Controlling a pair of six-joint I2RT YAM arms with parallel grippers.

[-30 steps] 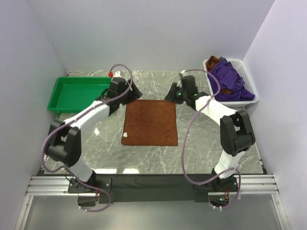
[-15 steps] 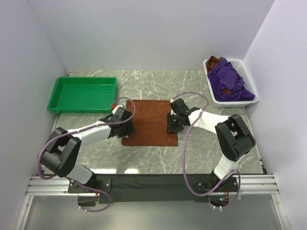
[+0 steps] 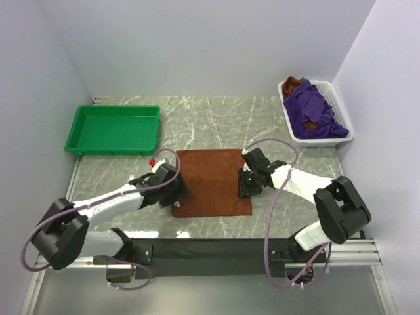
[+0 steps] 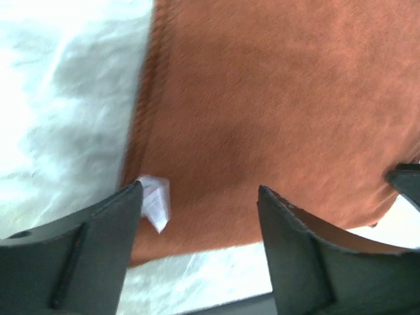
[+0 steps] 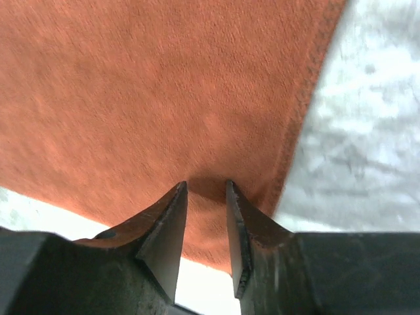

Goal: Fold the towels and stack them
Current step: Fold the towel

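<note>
Brown towel (image 3: 211, 180) lies flat mid-counter (image 3: 216, 118). Left gripper (image 4: 200, 189) hangs open over its near-left corner by the tag (image 4: 154, 200). Right gripper (image 5: 206, 185) is almost closed and looks to pinch a ridge near the near-right corner. I'd leave the towel flat, then move both to its far edge. Grey marbled counter, plain walls, green tray (image 3: 79, 141) far left, basket (image 3: 342, 134) holding towels (image 3: 315, 108) far right.

A rust-brown towel (image 3: 213, 180) lies spread flat and unfolded mid-table (image 3: 216, 121), a white tag (image 4: 154, 200) by its near-left corner. Purple towels (image 3: 315, 111) and a brown towel (image 3: 293, 83) lie crumpled in the white basket (image 3: 344, 125), far right.
</note>
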